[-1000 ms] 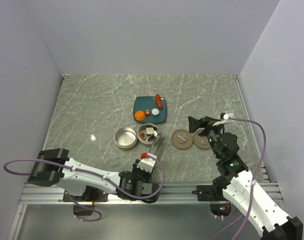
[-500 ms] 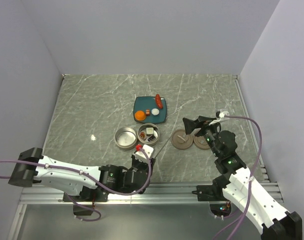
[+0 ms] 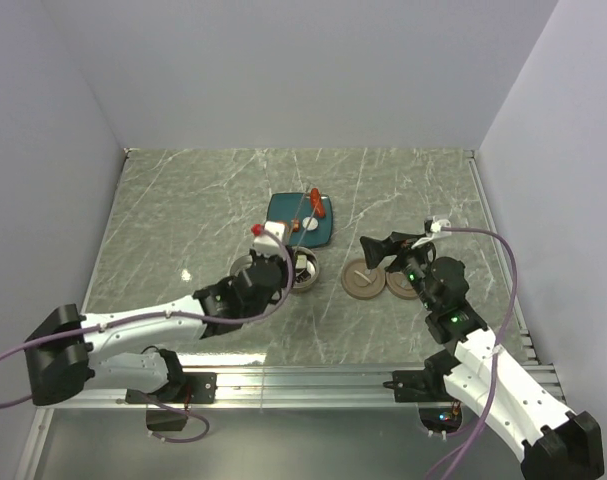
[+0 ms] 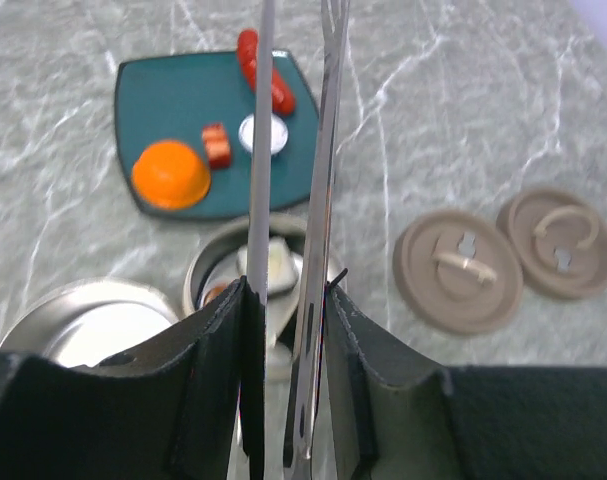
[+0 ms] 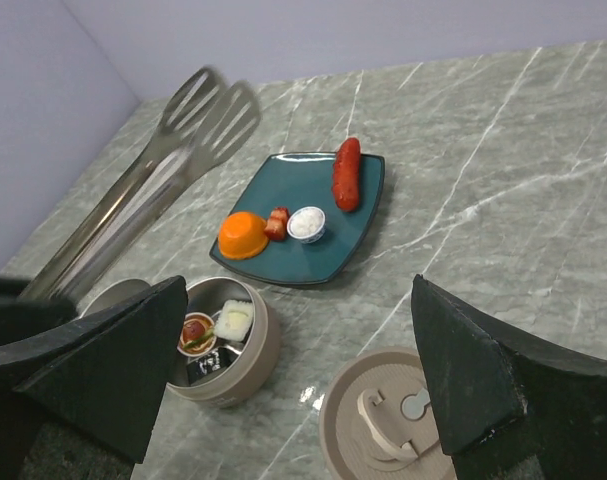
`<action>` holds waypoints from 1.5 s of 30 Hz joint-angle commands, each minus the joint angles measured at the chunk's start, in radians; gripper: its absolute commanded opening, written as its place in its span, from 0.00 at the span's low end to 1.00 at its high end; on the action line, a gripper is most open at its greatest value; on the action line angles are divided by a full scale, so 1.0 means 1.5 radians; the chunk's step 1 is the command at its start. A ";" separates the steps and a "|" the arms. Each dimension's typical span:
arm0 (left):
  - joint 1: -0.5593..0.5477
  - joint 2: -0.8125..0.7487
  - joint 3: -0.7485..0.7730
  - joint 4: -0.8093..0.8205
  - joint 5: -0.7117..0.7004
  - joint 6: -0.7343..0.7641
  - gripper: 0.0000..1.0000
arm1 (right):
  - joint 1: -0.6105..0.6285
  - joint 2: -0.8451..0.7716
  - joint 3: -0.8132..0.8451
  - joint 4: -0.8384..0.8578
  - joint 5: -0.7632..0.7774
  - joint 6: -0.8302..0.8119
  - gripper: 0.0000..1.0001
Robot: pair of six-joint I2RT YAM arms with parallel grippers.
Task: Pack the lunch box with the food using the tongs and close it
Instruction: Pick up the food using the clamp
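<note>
Above the lunch box point(image 5: 251, 362), left jaws clamp the tongs point(image 4: 260, 150); right jaws gape.

Soft even light, blurred tongs point(image 5: 143, 195)

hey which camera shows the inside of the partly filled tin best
Right wrist view: the tin sits unobstructed, its pieces visible. The left wrist view has the tongs crossing it; the top view shows it tiny, half hidden by the left arm.
</note>
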 commanded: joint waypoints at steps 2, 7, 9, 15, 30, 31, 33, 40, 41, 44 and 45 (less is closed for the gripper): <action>0.074 0.055 0.082 0.058 0.159 0.016 0.40 | -0.004 0.012 0.015 0.042 0.004 -0.010 0.99; 0.162 0.139 0.137 0.044 0.280 -0.027 0.39 | -0.005 0.011 0.015 0.038 0.004 -0.015 0.99; 0.176 0.166 0.159 0.039 0.290 -0.038 0.39 | -0.005 0.004 0.014 0.035 0.004 -0.017 0.99; 0.216 0.239 0.201 0.020 0.331 -0.067 0.40 | -0.004 -0.025 0.003 0.021 0.023 -0.021 0.99; 0.253 0.319 0.220 0.020 0.329 -0.113 0.39 | -0.005 -0.080 -0.018 0.006 0.019 -0.020 0.99; 0.253 0.322 0.222 0.017 0.329 -0.114 0.39 | -0.005 -0.079 -0.017 0.006 0.017 -0.019 1.00; 0.253 0.327 0.221 0.013 0.318 -0.118 0.39 | -0.005 -0.083 -0.018 0.005 0.019 -0.020 0.99; 0.254 0.326 0.214 0.005 0.291 -0.127 0.39 | -0.005 -0.090 -0.020 0.004 0.015 -0.019 0.99; 0.254 0.320 0.210 0.012 0.290 -0.129 0.38 | -0.005 -0.090 -0.020 0.004 0.015 -0.018 0.99; 0.254 0.312 0.200 0.015 0.283 -0.129 0.38 | -0.005 -0.091 -0.021 0.004 0.015 -0.019 0.99; 0.254 0.310 0.196 0.015 0.280 -0.130 0.38 | -0.005 -0.092 -0.021 0.004 0.014 -0.019 0.99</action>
